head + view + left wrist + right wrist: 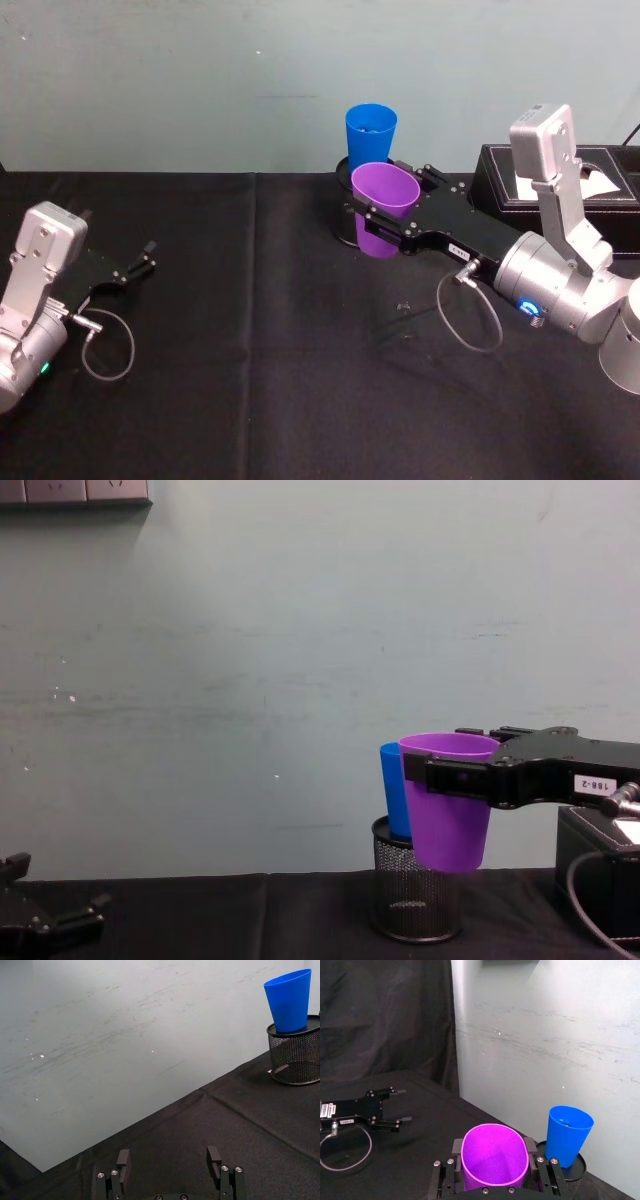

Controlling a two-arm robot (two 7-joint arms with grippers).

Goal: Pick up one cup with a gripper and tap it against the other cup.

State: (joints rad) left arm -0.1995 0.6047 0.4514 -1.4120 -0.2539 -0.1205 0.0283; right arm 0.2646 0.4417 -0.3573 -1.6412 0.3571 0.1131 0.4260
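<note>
Head view: right end effector (385, 208) clamps the purple cup (386, 188) upright above the bench (250, 360), just beside the blue cup (370, 132) standing on a mesh holder (410, 905). Far left, the left end effector (144, 257) rests with fingers parted, empty.

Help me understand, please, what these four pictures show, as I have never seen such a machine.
This is a two-armed robot at a table covered in black cloth. One picture looks down from its head, one looks across from its chest, and two come from cameras on its wrists. Each arm ends in an end effector, a pair of flat black fingers. The right end effector is shut on a purple cup, held in the air close by a blue cup; whether they touch I cannot tell. The blue cup stands on the top of a black mesh holder. The left end effector sits open and empty, low at the left. A black box lies at the right.
</note>
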